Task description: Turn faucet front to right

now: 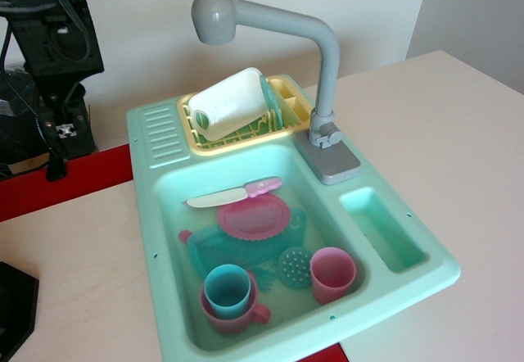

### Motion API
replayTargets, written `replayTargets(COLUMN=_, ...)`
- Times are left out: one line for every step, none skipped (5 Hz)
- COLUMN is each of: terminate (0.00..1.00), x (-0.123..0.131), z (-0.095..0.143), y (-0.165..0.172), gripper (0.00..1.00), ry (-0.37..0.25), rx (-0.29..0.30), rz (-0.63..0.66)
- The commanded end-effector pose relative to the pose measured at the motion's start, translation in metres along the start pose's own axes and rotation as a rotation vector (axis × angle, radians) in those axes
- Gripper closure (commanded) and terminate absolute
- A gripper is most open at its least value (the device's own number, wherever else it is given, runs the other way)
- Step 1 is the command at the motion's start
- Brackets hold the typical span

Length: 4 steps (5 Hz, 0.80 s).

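The faucet (323,92) is standing at the upper right of the mint-green toy sink (172,313), its grey base sitting on the sink's back rim. Its long arm is reaching toward the upper left of the frame, and the bulbous head is hanging above a yellow dish rack (291,106). In that rack a white cup (229,104) is lying on its side. Down in the basin, a toy knife (233,194) with a pink handle is resting beside a pink plate (254,216). Nearer the bottom edge, a blue cup (227,288) is nesting inside a pink mug, with another pink cup (332,273) just to its right. A dark machine part (49,42) is looming at the upper left (no claw is showing there, so I cannot say whether it is released or clenched).
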State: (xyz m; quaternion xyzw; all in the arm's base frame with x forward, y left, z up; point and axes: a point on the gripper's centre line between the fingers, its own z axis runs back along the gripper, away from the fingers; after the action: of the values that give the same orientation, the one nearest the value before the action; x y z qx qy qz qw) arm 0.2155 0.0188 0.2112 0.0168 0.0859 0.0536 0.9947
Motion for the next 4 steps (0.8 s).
replayTargets(terminate=0.0, x=0.0, z=0.0, y=0.0, gripper=0.0, ry=0.0, rx=0.0, rz=0.0)
replayTargets(terminate=0.0, x=0.019, z=0.003, y=0.009, gripper=0.0, ry=0.006, rx=0.006, rz=0.037)
replayTargets(terminate=0.0, x=0.03, z=0.003, y=0.017, gripper=0.0, ry=0.017, rx=0.021, rz=0.065)
replayTargets(terminate=0.0, x=0.046, z=0.004, y=0.031, gripper=0.0, ry=0.021, rx=0.023, rz=0.098)
